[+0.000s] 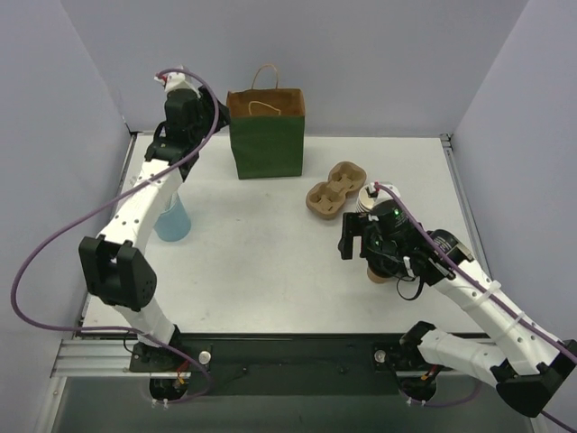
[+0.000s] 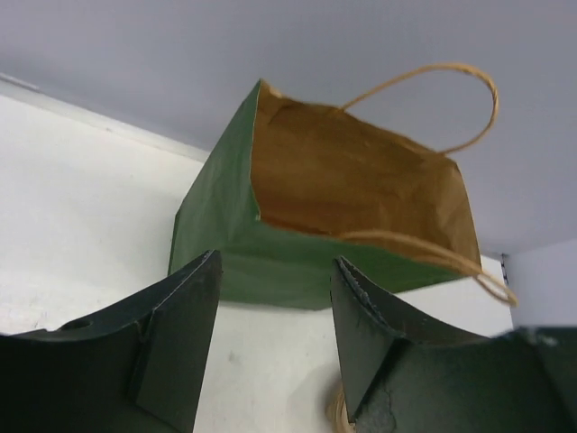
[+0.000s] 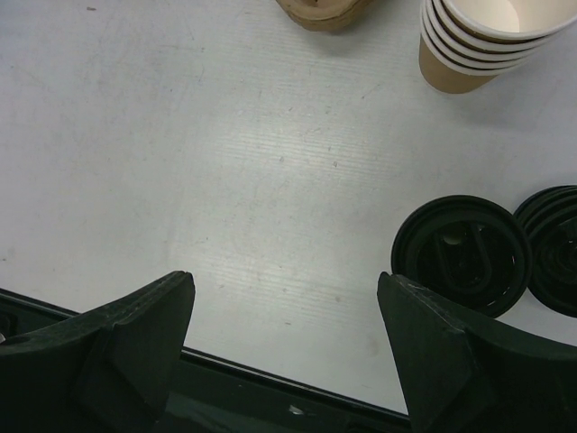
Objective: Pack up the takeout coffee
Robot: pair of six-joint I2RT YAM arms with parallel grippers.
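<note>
In the right wrist view a round black lid (image 3: 462,254) sits on a brown cup, seen from above, just right of my right finger. A second black lid (image 3: 552,248) is cut off by the frame edge. In the top view a brown cup (image 1: 379,274) shows partly under my right wrist. My right gripper (image 1: 359,242) (image 3: 284,280) is wide open and empty, over bare table left of the lids. My left gripper (image 1: 191,115) (image 2: 277,262) is open and empty, raised beside the open green paper bag (image 1: 266,135) (image 2: 270,262).
A stack of unlidded tan cups (image 3: 478,45) (image 1: 368,200) stands behind the lids. A brown pulp cup carrier (image 1: 335,191) (image 3: 325,11) lies at mid-table. A blue cup (image 1: 171,218) stands by the left arm. The table's near edge (image 3: 270,370) shows low in the right wrist view.
</note>
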